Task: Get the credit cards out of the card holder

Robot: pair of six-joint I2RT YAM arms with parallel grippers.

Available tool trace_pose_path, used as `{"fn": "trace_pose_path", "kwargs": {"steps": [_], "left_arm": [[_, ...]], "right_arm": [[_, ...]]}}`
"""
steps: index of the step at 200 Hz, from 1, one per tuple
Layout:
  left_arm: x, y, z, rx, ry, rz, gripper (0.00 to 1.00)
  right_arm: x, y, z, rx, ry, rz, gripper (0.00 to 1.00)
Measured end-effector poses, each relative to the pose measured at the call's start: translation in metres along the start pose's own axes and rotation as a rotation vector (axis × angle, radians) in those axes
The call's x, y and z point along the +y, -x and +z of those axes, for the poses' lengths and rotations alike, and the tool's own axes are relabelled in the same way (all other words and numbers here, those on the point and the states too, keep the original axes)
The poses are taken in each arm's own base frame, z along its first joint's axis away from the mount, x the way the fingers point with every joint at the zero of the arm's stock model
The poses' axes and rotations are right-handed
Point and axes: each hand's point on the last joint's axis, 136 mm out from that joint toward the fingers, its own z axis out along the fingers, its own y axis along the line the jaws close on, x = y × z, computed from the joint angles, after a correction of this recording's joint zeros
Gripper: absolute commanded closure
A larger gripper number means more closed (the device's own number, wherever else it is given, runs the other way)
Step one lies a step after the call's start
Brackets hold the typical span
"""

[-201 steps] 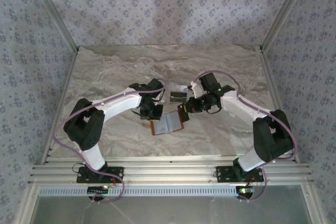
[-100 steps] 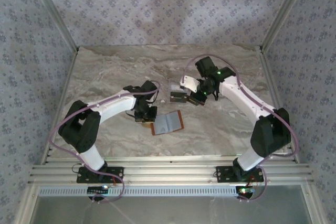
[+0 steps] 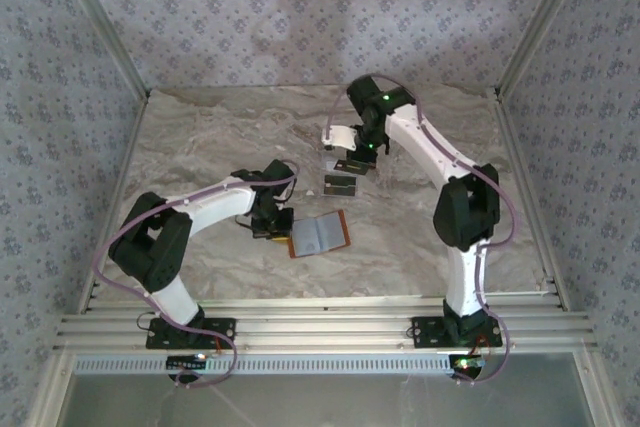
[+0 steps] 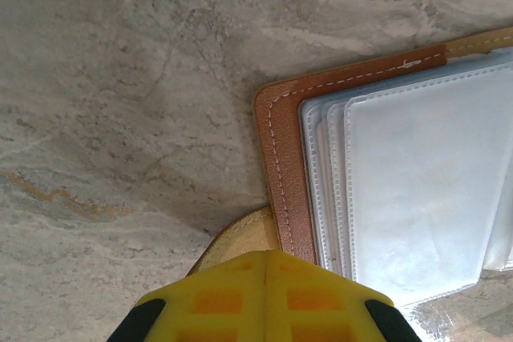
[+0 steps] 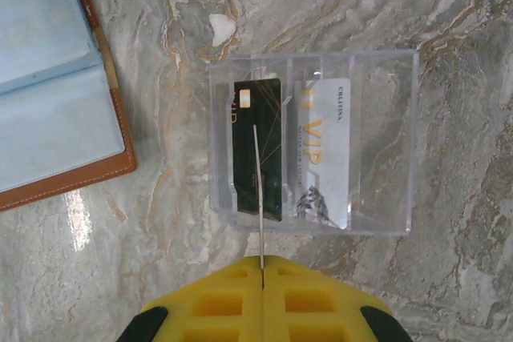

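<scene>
Pincer status, top external view: the right pincer hangs over the clear plastic compartment rack. The left pincer sits at the left edge of the open brown leather bifold card holder on the marble tabletop.

Left wrist view: the left pincer has its jaws together, tips over the tan side tab. Whether the tab is pinched cannot be told. The holder looks soft and light and will likely slide on polished stone, so anchor it at the tab or the stitched rim.

Right wrist view: the right pincer is clamped on a thin credit card seen edge-on. A dark card and a pale silver card lie in the rack. Cards are judged light, stiff and slick; grip one short end squarely.
</scene>
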Motion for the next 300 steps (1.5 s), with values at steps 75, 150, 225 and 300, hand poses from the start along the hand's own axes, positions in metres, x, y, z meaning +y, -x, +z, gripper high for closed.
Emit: {"fn": "trace_pose_path", "kwargs": {"steps": [75, 150, 225, 300], "left_arm": [[0.0, 0.003, -0.002, -0.012, -0.007, -0.02, 0.92], [0.001, 0.004, -0.003, -0.015, -0.008, -0.024, 0.92], [0.003, 0.006, -0.004, -0.017, -0.008, -0.03, 0.92], [0.003, 0.005, -0.003, -0.015, -0.007, -0.031, 0.92]], "right_arm": [[-0.013, 0.009, 0.017, 0.026, 0.061, 0.001, 1.0], [-0.012, 0.017, 0.036, 0.034, 0.096, -0.014, 1.0], [-0.003, 0.014, 0.053, 0.056, 0.148, -0.012, 1.0], [0.003, 0.008, 0.067, 0.081, 0.192, -0.001, 1.0]]}}
